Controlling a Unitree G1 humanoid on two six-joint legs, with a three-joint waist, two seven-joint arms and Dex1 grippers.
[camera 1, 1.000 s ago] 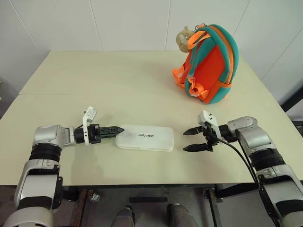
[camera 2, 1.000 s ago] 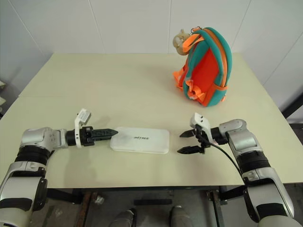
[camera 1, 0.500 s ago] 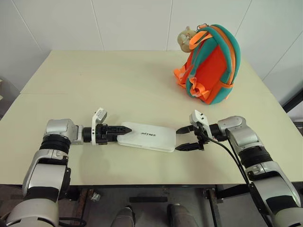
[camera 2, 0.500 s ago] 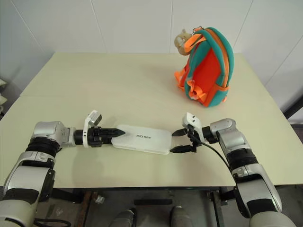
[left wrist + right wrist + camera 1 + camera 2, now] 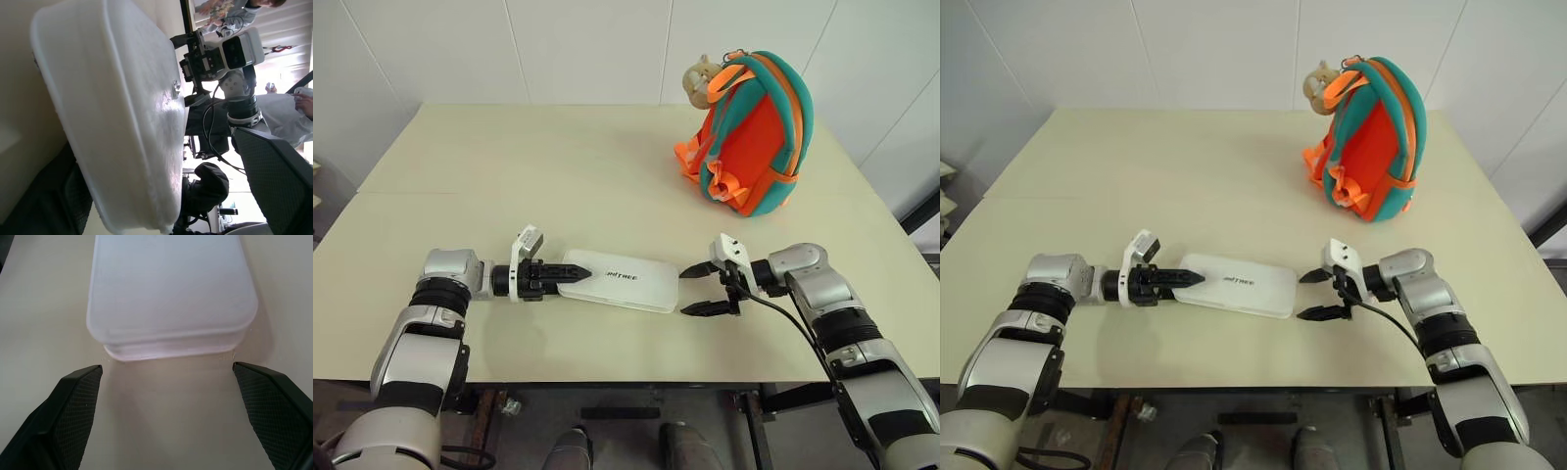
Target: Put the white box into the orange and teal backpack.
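Note:
The white box [image 5: 619,280] lies flat near the table's front edge, its lettering facing up. My left gripper [image 5: 570,274] is open and straddles the box's left end. One finger [image 5: 54,200] is under the end, and the other finger [image 5: 274,186] stands off above it with a gap. My right gripper [image 5: 687,292] is open at the box's right end [image 5: 171,333], its fingertips level with that end and just outside its two corners. The orange and teal backpack [image 5: 749,137] stands upright at the far right of the table, well beyond both grippers, with a tan plush toy [image 5: 698,78] at its top.
The pale table [image 5: 509,176] is bare between the box and the backpack. White walls run close behind and to the right of it. A person's white sleeve [image 5: 293,112] shows beyond the table in the left wrist view.
My left gripper slid right from beside the box onto its left end, and its fingers narrowed a little. The box's left end shifted slightly. The right gripper moved a little closer to the right end.

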